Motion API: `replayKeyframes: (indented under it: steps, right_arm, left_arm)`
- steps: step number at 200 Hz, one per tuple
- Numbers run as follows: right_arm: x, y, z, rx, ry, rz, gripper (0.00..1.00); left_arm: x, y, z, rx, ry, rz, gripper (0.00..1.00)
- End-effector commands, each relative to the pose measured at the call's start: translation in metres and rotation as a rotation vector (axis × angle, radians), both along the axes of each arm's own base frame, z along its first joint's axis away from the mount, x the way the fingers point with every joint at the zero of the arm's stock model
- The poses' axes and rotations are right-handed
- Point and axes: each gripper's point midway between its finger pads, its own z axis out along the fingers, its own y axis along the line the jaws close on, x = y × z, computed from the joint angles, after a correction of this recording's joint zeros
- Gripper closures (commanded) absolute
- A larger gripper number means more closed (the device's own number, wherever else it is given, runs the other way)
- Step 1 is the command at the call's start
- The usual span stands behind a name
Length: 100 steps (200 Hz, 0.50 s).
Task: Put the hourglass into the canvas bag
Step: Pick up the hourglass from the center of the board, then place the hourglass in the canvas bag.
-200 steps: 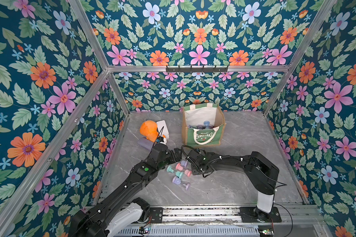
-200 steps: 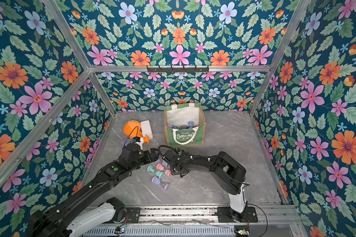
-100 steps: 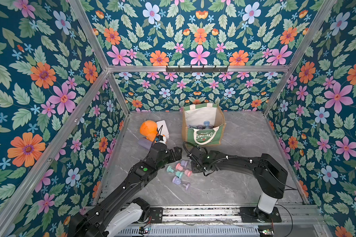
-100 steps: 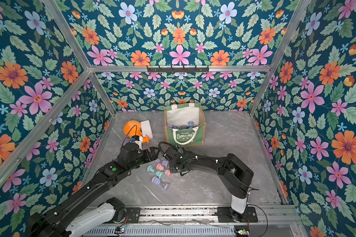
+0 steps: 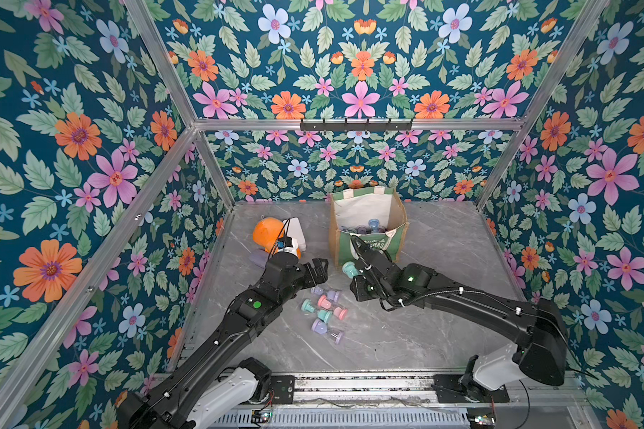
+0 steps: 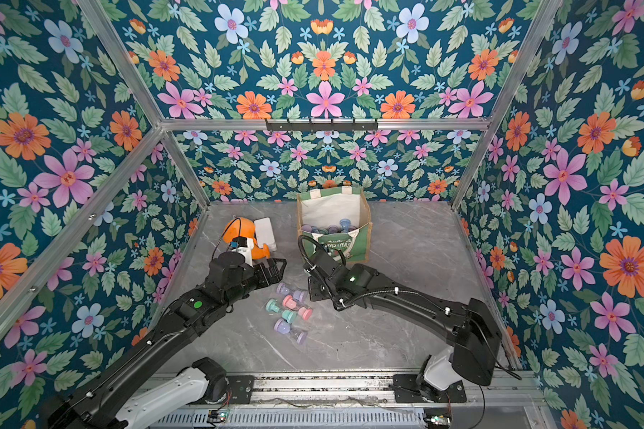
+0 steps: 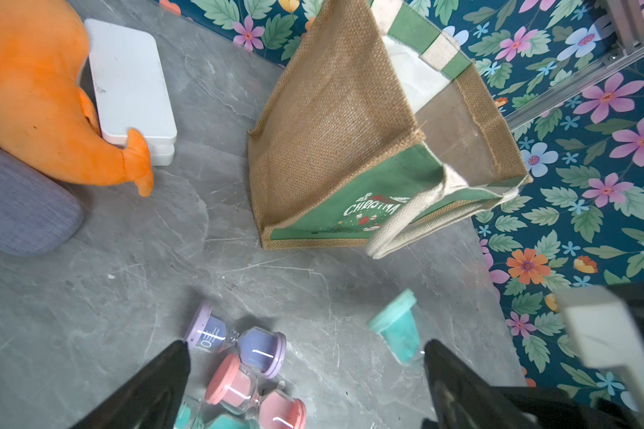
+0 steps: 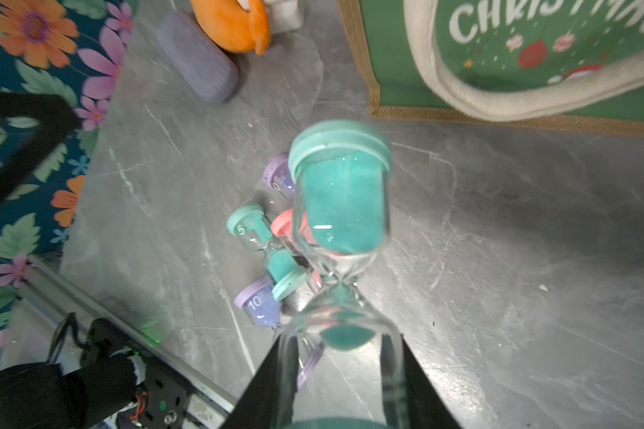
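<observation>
A teal hourglass [image 8: 341, 208] hangs above the grey table with my right gripper [image 8: 339, 356] shut on its lower glass bulb. In a top view its teal cap [image 5: 349, 268] shows just in front of the canvas bag [image 5: 369, 245], at my right gripper [image 5: 354, 273]. The bag stands open at the back of the table, green front with "CHRISTMAS" print [image 8: 499, 44], burlap side [image 7: 331, 148]. Several hourglasses [image 5: 365, 226] lie inside it. My left gripper [image 7: 305, 356] is open and empty, held above a loose pile of hourglasses [image 7: 238, 345], left of the held one [image 7: 396, 332].
The pile of pink, teal and purple hourglasses [image 5: 326, 310] lies mid-table between both arms. An orange plush toy [image 5: 270, 234], a white box [image 5: 296, 230] and a grey-purple case [image 5: 257, 256] sit at the back left. Flowered walls close in three sides.
My right gripper has shut on the teal hourglass and raised it off the pile toward the bag's front. The left arm has hardly moved.
</observation>
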Motion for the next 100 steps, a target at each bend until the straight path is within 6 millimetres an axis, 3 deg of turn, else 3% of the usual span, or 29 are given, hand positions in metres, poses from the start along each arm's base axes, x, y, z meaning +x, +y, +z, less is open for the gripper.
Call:
replayKeyframes:
  steps: [1,51,100]
  right_arm:
    - [0.002,-0.006,0.034,0.02,-0.07,0.023,0.66]
    - [0.026,-0.03,0.098,0.111,-0.166,0.0,0.66]
    - [0.079,-0.056,0.117,0.104,-0.221,-0.085,0.68]
  left_arm:
    - [0.006,0.005,0.015,0.03,-0.045,0.021,0.0]
    - [0.021,-0.005,0.056,0.025,-0.125,0.001,0.0]
    - [0.041,-0.027,0.075,0.001,-0.165,-0.041,0.0]
